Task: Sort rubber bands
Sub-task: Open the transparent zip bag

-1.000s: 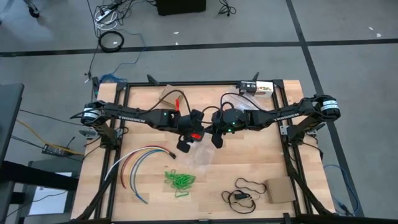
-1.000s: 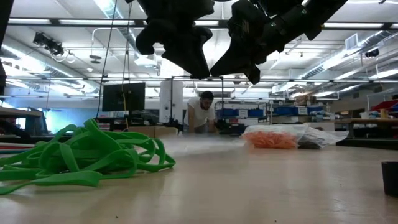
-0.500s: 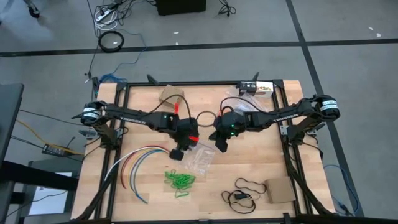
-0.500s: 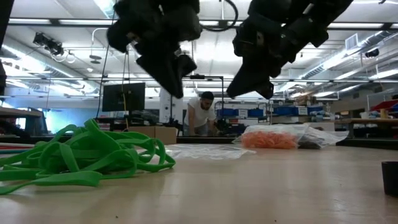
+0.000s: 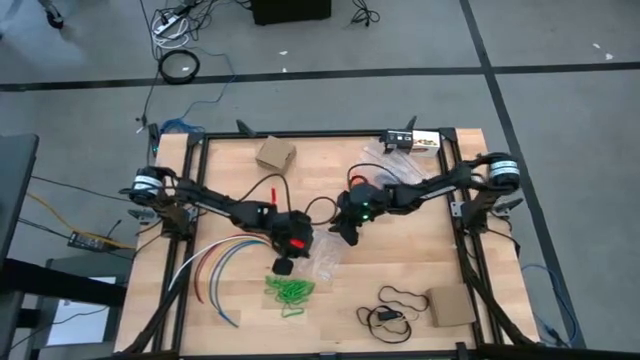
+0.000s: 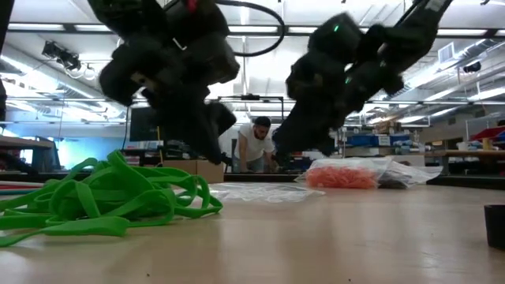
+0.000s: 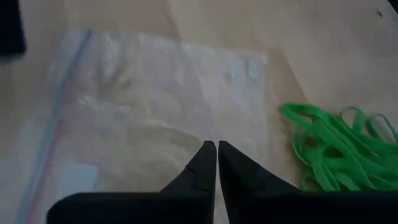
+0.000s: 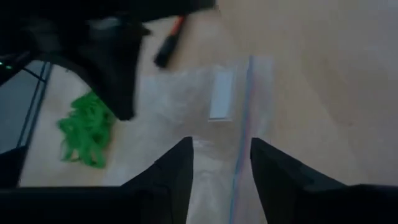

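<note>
The green rubber bands (image 5: 288,290) lie in a loose heap near the table's front edge (image 6: 102,201) (image 7: 339,152) (image 8: 84,132). Orange rubber bands (image 6: 343,175) sit inside a clear bag far back. An empty clear zip bag (image 5: 322,254) lies flat mid-table (image 7: 143,118) (image 8: 217,124). My left gripper (image 5: 284,266) (image 7: 216,148) hangs shut just above the zip bag's near left part, beside the green heap. My right gripper (image 5: 345,232) (image 8: 221,149) hovers open over the bag's far right part, above its blue zip line (image 8: 244,124).
Long coloured cables (image 5: 222,262) curve at the near left. A black cord loop (image 5: 395,305) and a brown pad (image 5: 452,307) lie near right. A cardboard box (image 5: 275,153) and a small device (image 5: 405,141) stand at the far edge.
Both grippers have come down toward the clear zip bag. The left one has also gone toward the near edge and rolled. The bag, blurred a second ago, now lies flat on the table.
</note>
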`<state>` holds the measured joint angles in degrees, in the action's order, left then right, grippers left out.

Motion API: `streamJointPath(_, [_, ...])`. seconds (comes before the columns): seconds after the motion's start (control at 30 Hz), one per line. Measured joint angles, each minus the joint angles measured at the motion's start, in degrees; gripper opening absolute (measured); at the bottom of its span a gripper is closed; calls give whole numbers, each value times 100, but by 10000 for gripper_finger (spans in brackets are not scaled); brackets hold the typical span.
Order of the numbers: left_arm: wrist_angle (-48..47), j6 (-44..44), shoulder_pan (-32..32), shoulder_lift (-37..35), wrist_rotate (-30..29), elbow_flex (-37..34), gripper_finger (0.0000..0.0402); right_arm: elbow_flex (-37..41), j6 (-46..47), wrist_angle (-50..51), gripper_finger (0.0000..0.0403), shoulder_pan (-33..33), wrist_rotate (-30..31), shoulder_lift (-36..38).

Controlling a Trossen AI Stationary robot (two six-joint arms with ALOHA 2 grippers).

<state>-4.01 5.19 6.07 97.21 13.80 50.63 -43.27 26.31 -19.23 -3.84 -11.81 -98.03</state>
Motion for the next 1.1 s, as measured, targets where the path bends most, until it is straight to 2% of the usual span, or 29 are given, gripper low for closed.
streamJointPath(0.23, [594, -152, 180, 7, -4, -559, 7, -157, 126, -817, 146, -342, -139, -824])
streamJointPath(0.5, [1512, -288, 139, 476, -109, -778, 5, -450, 159, -918, 144, -448, -920, -1171])
streamJointPath(0.63, [1727, -291, 139, 627, -133, -744, 4, -444, 190, -840, 143, -431, -747, -1242])
streamJointPath(0.9, [1785, -292, 119, 658, -148, -748, 4, -432, 169, -773, 132, -431, -913, -1249])
streamJointPath(1.1, [1808, -292, 98, 667, -155, -754, 4, -441, 59, -625, 124, -426, -735, -1247])
